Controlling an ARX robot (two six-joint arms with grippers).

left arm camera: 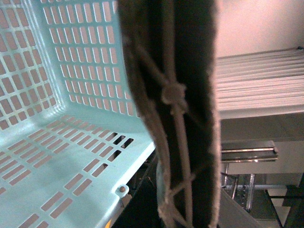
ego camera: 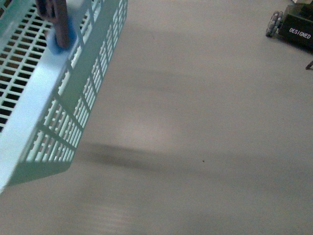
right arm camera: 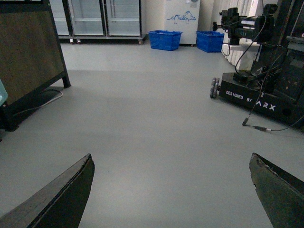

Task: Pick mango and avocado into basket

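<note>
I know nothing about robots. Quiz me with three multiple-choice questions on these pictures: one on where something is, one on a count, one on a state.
1. In the front view, where does the basket show?
A) left side B) right side C) centre
2. How many blue bins show in the right wrist view?
A) one B) two C) four
3. The right pincer is:
A) shut on a fruit B) shut on the basket C) open, empty

Answers: 1 A, its teal lattice fills that side; 2 B, two show in the background; 3 C, nothing sits in its wide gap.
</note>
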